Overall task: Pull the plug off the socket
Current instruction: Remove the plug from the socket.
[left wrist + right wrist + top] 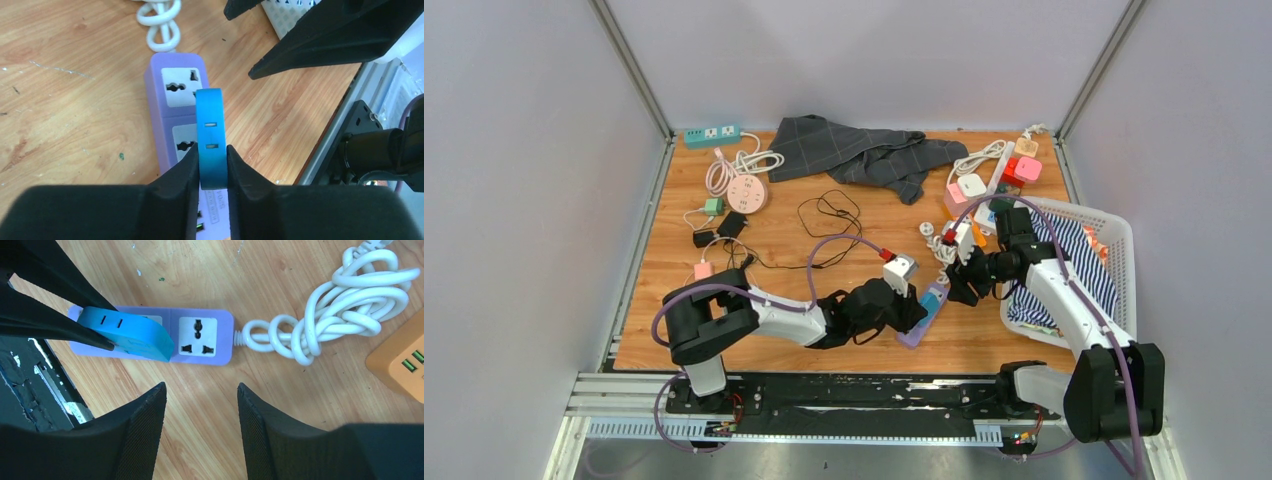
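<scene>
A lilac power strip, the socket (172,90) (200,335) (914,330), lies flat near the table's front edge, its white cord (325,305) bundled in a knot at its far end. A blue plug (210,135) (127,332) (936,296) stands on one of its outlets. My left gripper (212,160) (921,308) is shut on the plug, one black finger pressed against each flat side. My right gripper (200,390) (962,285) hovers open just beside the strip's empty outlet, with only bare wood between its fingers.
A white basket (1114,240) with striped cloth stands at the right, close behind my right arm. An orange power strip (400,360) lies near the cord. A grey cloth (854,150), a pink round socket (746,192) and black cables (829,215) lie farther back.
</scene>
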Motion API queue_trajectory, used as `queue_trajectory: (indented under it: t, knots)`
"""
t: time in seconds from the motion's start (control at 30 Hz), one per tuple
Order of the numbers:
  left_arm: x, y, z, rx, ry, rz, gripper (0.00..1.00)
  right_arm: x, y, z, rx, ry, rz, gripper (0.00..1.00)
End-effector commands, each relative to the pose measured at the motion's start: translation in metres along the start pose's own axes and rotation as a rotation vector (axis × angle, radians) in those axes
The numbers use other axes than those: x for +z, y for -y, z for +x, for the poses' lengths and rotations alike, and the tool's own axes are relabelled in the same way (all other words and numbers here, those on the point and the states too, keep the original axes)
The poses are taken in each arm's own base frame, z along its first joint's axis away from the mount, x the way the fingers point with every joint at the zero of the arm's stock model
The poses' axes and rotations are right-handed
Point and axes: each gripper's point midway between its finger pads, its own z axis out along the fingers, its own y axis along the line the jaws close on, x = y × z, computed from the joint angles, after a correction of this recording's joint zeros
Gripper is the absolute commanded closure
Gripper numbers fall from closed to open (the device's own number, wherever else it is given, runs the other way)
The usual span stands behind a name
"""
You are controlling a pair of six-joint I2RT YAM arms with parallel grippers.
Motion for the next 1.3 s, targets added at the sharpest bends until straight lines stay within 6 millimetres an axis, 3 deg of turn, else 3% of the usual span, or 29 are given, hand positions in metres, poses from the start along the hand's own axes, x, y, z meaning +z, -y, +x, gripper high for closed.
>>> queue_trajectory:
  t: [0.0,0.17,0.33,0.43,0.6,0.67,0.7,0.77,0.87,1.1,1.27]
  knots:
    - [-0.002,-0.007,-0.004,0.093,-0.008,-0.051,0.83,0.001,-0.001,0.000,0.002,-0.014,0.000,0.43]
    - [-0.007,-0.007,-0.008,0.280,-0.036,-0.027,0.99,-0.001,-0.003,-0.001,-0.009,-0.009,-0.005,0.42]
    - [-0.022,-0.015,-0.010,0.472,-0.056,-0.010,1.00,-0.006,-0.012,-0.010,-0.094,0.041,-0.042,0.36]
    - [-0.023,0.000,-0.015,0.526,-0.052,0.069,1.00,-0.009,-0.022,-0.015,-0.197,0.088,-0.069,0.30]
    - [-0.024,0.020,-0.013,0.599,-0.063,0.190,1.00,-0.017,-0.052,-0.017,-0.629,0.220,-0.106,0.15]
    - [-0.025,0.024,-0.009,0.619,-0.070,0.223,1.00,-0.017,-0.063,-0.016,-0.813,0.276,-0.092,0.01]
    - [-0.026,0.026,-0.006,0.635,-0.077,0.246,1.00,-0.017,-0.066,-0.017,-0.897,0.302,-0.084,0.00]
    - [-0.026,0.030,-0.003,0.650,-0.083,0.272,1.00,-0.017,-0.070,-0.022,-0.984,0.348,-0.076,0.00]
    - [-0.023,0.031,0.001,0.663,-0.092,0.278,1.00,-0.015,-0.067,-0.028,-0.968,0.342,-0.130,0.00]
    - [-0.026,0.038,0.006,0.709,-0.089,0.316,1.00,0.012,-0.063,0.015,-0.900,0.210,-0.341,0.10]
    - [-0.036,0.047,-0.001,0.733,-0.037,0.362,1.00,0.020,-0.059,0.021,-0.888,0.201,-0.317,0.13]
